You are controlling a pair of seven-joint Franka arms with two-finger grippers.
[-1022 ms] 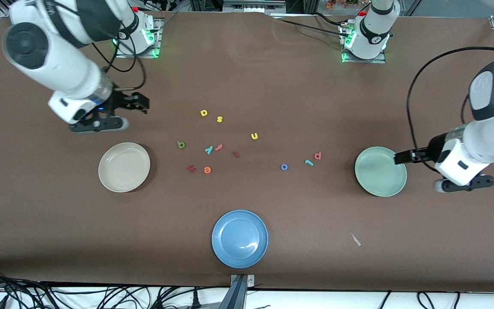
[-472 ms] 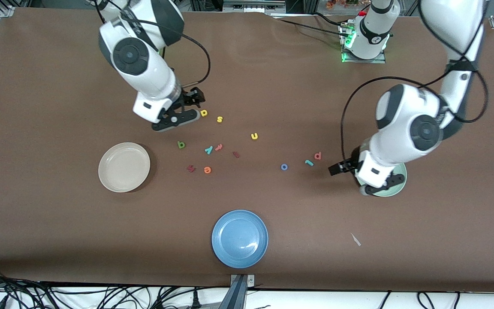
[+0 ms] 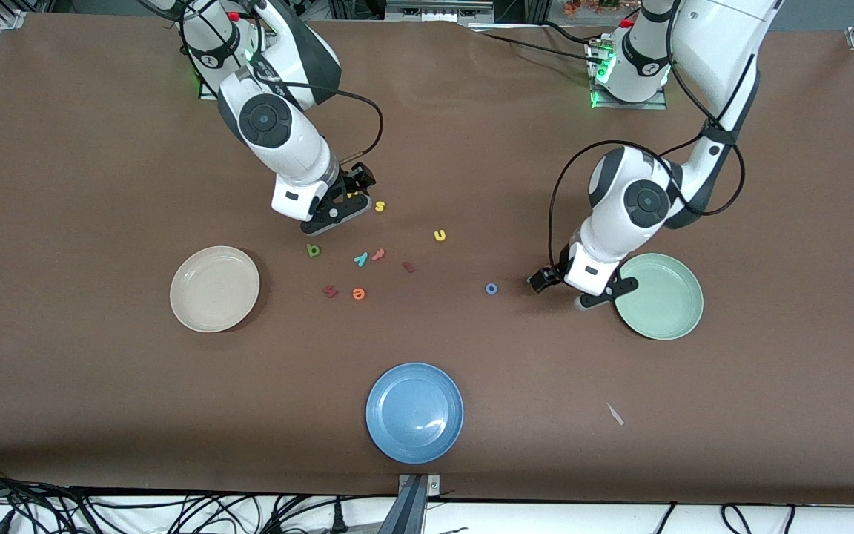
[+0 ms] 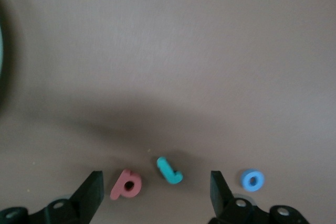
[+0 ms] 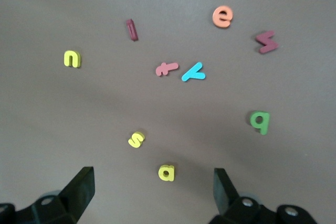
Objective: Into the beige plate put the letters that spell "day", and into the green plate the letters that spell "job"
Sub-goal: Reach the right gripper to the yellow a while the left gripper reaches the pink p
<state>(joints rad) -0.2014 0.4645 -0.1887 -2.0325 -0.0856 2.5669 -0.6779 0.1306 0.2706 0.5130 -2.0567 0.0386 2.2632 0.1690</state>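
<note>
You have a brown counter (image 3: 101,386), a beige plate (image 3: 214,288), a mint-green plate (image 3: 660,297), a blue plate (image 3: 414,412), a blue "o" (image 3: 491,288), a teal "j" (image 4: 169,170) and a pink letter (image 4: 126,184).

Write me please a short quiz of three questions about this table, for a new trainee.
1. True or false: the beige plate already holds a letter.
2. Which letter shows between the open fingers of the right gripper in the right wrist view? A: yellow "a". B: orange "e". C: teal "y".
3. Fill the gap: the left gripper, open, is over the salmon-pink letter and the teal "j", beside the ____ plate.

Key: 1 false; 2 A; 3 green.
</note>
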